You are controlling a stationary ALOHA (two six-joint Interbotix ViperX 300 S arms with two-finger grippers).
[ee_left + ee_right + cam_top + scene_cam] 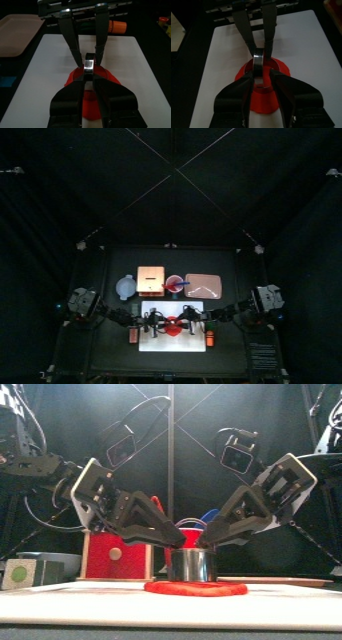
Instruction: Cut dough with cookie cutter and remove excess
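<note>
The black table (118, 360) fills the middle of the pen, and on it lies the white rectangular board (80, 600), the largest thing in play. Behind the board stand a red box (114, 556), a pink tray (203, 283) and a pale blue lid-like piece (127, 286), all well apart from the work.

The two arms lean in from either side and meet over the board's middle. On the board lies the dough (195, 588), a flat bright red oval patch, spread a little toward the board's near side. Upright on the dough stands the cookie cutter (193, 564), a short shiny metal ring, its lower edge down in the red.

The left gripper (89, 75) has its jaws closed in against the cutter's wall from one side, pinching the metal rim. The right gripper (260, 74) does the same from the other side, its jaws pressed on the ring, so both claws hold the one cutter
</note>
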